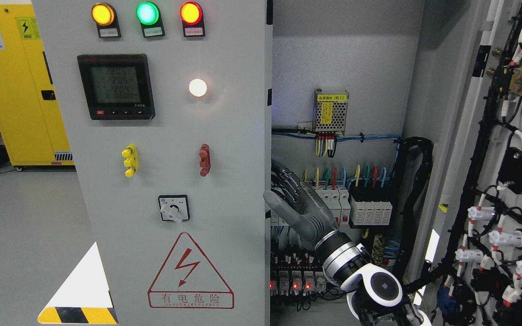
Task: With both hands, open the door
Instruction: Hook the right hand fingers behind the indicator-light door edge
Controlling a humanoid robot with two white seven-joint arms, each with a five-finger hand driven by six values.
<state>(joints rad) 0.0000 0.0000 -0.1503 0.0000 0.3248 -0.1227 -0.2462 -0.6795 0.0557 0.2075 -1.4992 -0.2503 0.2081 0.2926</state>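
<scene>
Door on the right [510, 181] swung wide, wiring exposed; left door [170, 158] closed. Right hand [295, 201], fingers spread, holding nothing, reaches behind left door's inner edge. Left hand unseen. Roughly half done, I judge.

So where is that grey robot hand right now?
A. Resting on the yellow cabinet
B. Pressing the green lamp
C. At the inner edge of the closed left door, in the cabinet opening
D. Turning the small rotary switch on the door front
C: the right robot hand sits in the opened cabinet with its fingers against the edge of the grey metal left door, well away from the rotary switch.
</scene>
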